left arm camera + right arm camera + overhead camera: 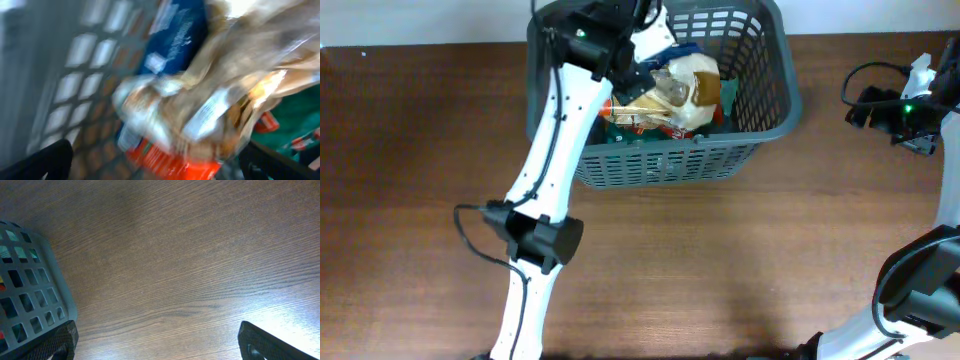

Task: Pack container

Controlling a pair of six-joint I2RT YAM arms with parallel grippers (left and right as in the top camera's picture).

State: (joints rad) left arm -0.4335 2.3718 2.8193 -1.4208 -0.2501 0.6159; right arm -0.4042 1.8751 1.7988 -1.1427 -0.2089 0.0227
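Note:
The dark grey slotted basket (660, 165) stands at the back middle of the table and holds several snack packets. A clear bag of tan snacks (685, 85) lies on top, over a red-orange packet (630, 120) and a green packet (725, 100). My left gripper (645, 45) is above the basket at its left side. The left wrist view is blurred: the fingers (160, 167) are wide apart over the tan bag (215, 90), the red-orange packet (170, 157) and a blue packet (175, 40). My right gripper (910, 105) is open and empty to the right of the basket.
The right wrist view shows bare wooden table between the open fingers (157, 342), with the basket's corner (30, 280) at the left. The left arm reaches across the basket's left rim. A black cable loops near the right gripper (865, 85).

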